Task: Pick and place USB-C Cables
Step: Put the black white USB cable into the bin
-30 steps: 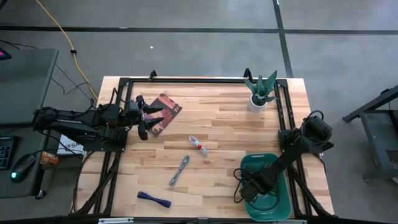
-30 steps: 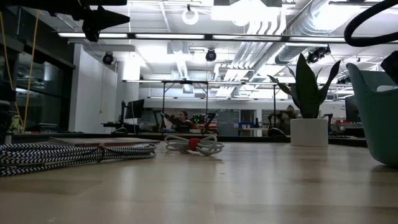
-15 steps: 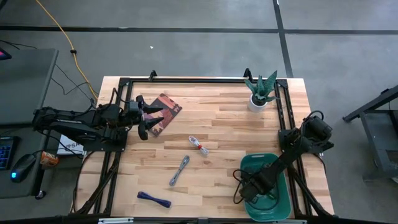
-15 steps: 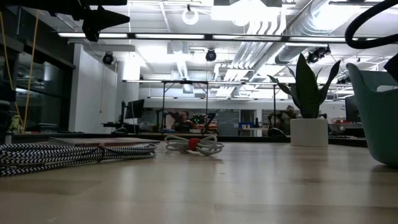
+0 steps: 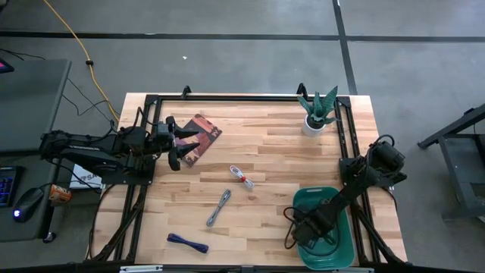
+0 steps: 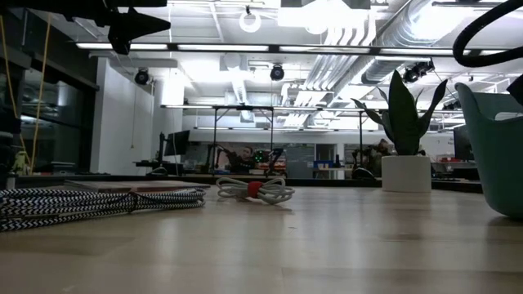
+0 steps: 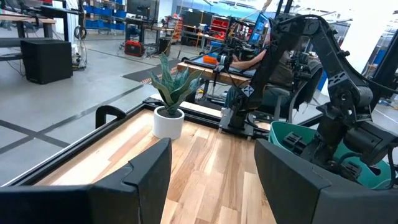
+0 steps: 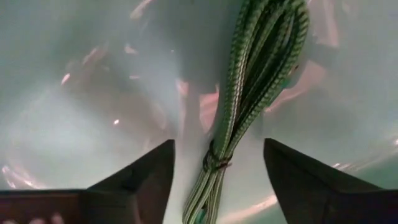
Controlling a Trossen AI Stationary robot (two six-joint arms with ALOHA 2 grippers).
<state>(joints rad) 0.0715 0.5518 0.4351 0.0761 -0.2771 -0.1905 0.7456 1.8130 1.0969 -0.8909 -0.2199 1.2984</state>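
A green USB-C cable (image 8: 249,81) lies on the floor of the teal bin (image 5: 337,203) at the table's near right. My right gripper (image 5: 309,233) reaches down into the bin and is open; in the right wrist view its fingers stand on either side of the cable's tied end, apart from it. A white-and-red cable (image 5: 242,177), a silver-grey cable (image 5: 218,208) and a dark blue cable (image 5: 187,243) lie flat on the table. My left gripper (image 5: 182,149) waits open at the far left, above the table.
A brown-red booklet (image 5: 203,133) lies beside the left gripper. A potted plant (image 5: 317,114) stands at the far right. Black frame rails run along the table's left and right sides. Bare wood lies between the cables and the bin.
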